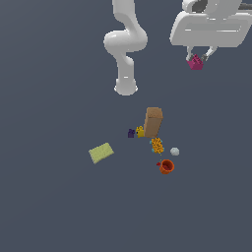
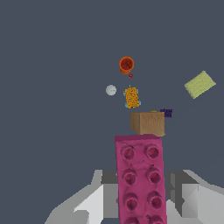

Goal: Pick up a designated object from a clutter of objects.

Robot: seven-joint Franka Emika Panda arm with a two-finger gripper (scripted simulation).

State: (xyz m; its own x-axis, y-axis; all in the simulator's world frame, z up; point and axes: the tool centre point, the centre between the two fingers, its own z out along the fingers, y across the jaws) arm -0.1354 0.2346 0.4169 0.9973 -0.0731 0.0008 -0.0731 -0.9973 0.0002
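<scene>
Overhead, the gripper [image 1: 196, 57] is pinching the magenta-pink studded block [image 2: 141, 179] well clear of the tan box [image 1: 153, 121], completing the pick.

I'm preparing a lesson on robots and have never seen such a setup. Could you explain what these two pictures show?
These are simulator renders. The white jointed machine is a robot arm. The exterior view looks at the scene from off the arm; the wrist view looks from a camera on the arm's wrist. Its gripper holds a magenta-pink studded toy brick, lifted clear. Left on the grey surface: a tan box, purple block, yellow block, speckled orange piece, pale ball, orange cup and yellow-green sponge.
</scene>
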